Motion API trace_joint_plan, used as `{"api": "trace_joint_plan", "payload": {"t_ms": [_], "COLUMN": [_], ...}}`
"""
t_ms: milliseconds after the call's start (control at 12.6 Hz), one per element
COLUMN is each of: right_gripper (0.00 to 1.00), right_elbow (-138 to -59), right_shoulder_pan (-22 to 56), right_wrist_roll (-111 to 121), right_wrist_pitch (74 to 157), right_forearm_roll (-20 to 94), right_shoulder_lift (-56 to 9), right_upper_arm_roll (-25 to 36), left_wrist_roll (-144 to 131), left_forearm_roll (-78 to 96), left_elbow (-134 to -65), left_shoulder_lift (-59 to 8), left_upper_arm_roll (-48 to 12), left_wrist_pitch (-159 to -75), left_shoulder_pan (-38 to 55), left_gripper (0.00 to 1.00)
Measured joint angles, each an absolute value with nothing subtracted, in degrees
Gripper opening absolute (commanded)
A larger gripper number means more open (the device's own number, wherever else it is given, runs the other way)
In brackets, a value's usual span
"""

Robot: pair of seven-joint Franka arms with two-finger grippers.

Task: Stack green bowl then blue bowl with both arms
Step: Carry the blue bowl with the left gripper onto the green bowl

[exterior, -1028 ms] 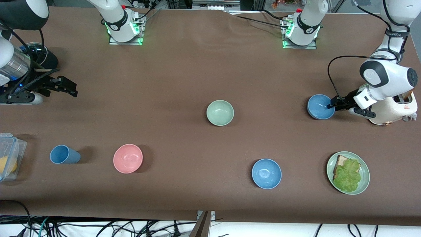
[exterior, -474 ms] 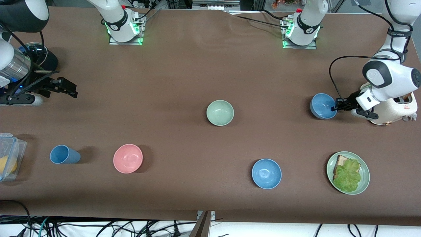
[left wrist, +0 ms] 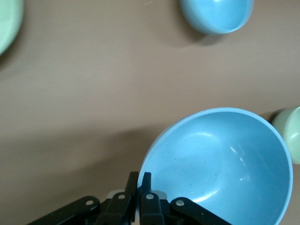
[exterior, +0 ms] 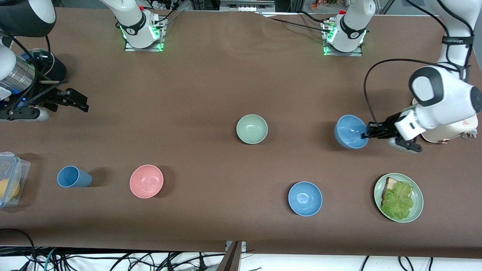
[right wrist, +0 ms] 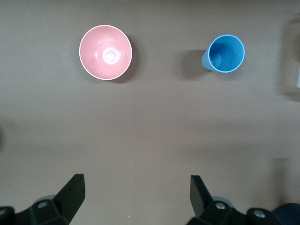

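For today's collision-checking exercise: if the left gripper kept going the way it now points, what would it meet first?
Probably the table top: the left gripper, shut on the blue bowl, points mostly down over bare table; heights are unclear.

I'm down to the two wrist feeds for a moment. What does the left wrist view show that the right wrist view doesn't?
Only the left wrist view: the left tool shut on the rim of the blue bowl, which is tilted and raised over the table, plus the second blue bowl and an edge of the green bowl.

Only the right wrist view: the pink bowl, the blue cup, and the right tool, open and empty.

Both share: only the brown table.
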State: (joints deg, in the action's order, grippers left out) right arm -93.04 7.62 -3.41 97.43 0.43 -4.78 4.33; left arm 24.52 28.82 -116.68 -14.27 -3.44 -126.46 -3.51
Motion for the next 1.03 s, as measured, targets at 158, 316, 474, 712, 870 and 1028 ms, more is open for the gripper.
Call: {"api": "trace_joint_plan", "payload": {"t_ms": [158,316,474,712,870,1028], "right_gripper": [0.99,0.99,0.99,0.99,0.99,0.99], "right_elbow": [-93.04,-93.04,-93.04,-93.04,-93.04,-93.04], "right_shoulder_pan": [7.61,7.6,7.59,7.58,7.57,7.57], "right_wrist_roll": [-3.41,-3.41,-3.41,-3.41,-3.41,-3.41], "right_wrist_pitch": [97.43,97.44,97.44,97.44,97.44,97.44], "right_forearm_roll": [0.43,0.43,0.43,0.43,0.43,0.43], "right_shoulder_lift": [-4.78,-4.79,-4.79,-4.8,-4.8,-4.8], "right_upper_arm_roll": [4.33,4.34,4.35,4.38,4.42,4.48], "left_wrist_roll": [15.44,6.98,-0.82,-11.78,-16.02,-18.39], "left_forearm_roll": [28.68,28.66,27.73,21.89,20.34,20.29], "left_elbow": [-114.29,-111.79,-108.75,-104.47,-102.36,-101.86], "left_shoulder_lift": [-15.1,-17.31,-20.0,-23.64,-26.25,-28.25], "left_upper_arm_roll": [-5.51,-5.7,-5.77,-5.79,-5.76,-5.73], "left_wrist_pitch": [-126.45,-126.51,-127.26,-127.67,-128.59,-131.75], "left_shoulder_pan": [0.73,6.61,11.95,18.03,21.33,23.69], "left_gripper": [0.0,0.0,0.0,0.0,0.0,0.0]}}
